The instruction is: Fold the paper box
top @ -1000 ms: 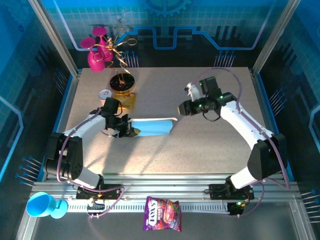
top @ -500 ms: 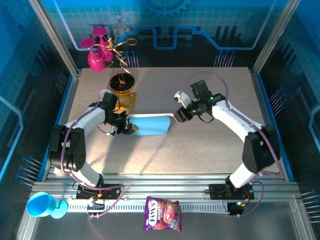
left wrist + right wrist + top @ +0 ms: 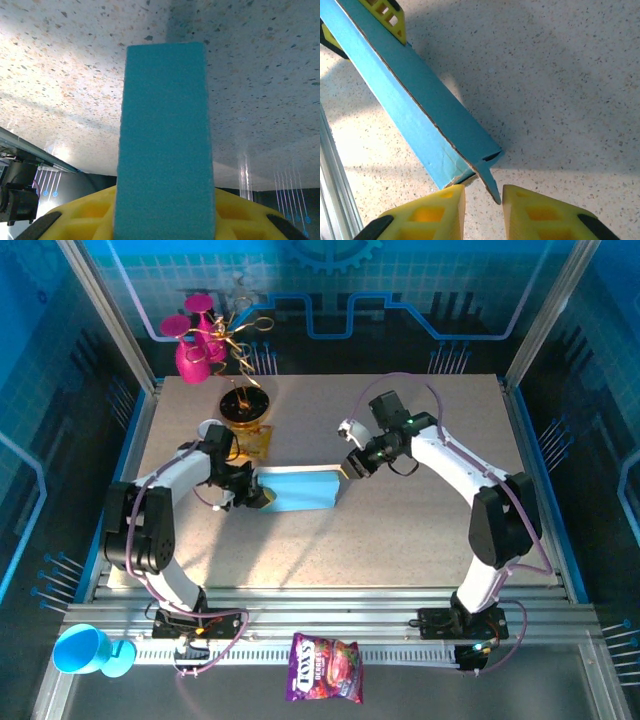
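Blue paper box masks left hand grip.

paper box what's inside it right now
Nothing shows inside the paper box: its blue walls are folded shut along its length, and the end by the right claw gives just a dark slit beside a loose flap. The interior is hidden.

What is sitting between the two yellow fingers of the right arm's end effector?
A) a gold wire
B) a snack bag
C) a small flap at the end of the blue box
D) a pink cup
C: in the right wrist view, a thin flap at the end of the box pokes into the gap between the fingers of the right end effector.
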{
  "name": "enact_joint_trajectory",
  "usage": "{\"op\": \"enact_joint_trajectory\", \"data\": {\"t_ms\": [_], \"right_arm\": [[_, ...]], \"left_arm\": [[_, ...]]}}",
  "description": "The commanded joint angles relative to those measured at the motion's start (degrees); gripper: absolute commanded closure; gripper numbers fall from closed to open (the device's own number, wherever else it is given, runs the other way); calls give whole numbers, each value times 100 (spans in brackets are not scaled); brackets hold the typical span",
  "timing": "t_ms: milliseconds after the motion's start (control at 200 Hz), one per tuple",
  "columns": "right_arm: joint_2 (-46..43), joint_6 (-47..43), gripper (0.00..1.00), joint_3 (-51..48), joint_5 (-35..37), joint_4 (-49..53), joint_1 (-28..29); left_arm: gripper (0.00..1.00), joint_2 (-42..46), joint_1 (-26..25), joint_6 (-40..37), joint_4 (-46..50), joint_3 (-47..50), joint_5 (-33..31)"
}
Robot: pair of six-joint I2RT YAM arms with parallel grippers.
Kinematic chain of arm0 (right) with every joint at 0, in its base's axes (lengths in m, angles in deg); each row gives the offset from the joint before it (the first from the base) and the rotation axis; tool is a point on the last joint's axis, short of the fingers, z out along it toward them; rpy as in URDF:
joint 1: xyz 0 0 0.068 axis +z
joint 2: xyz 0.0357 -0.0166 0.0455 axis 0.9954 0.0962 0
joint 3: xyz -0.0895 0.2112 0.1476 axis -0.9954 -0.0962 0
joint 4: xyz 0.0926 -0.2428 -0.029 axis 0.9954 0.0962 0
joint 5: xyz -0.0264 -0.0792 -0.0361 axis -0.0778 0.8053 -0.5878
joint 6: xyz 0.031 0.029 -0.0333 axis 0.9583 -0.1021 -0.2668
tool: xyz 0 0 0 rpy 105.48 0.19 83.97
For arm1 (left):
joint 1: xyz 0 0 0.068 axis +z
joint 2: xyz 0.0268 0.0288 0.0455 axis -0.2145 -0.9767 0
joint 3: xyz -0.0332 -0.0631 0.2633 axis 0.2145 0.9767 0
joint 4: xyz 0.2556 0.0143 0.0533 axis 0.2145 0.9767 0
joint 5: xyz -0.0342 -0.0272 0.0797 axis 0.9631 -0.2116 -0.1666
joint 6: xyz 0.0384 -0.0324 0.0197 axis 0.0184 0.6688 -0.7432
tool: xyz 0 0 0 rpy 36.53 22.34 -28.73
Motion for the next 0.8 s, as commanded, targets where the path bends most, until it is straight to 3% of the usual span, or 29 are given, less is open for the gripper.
{"op": "enact_joint_trajectory", "data": {"t_ms": [0,435,796], "right_arm": [[117,-39,71,252,-155,246,71],[617,60,80,847,-84,660,72],[754,229,96,1049,-42,795,82]], "left_arm": [[100,-321,78,-17,589,-153,-729],[100,-618,135,-58,843,-427,-837],[100,-725,151,-41,788,-450,-797]]}}
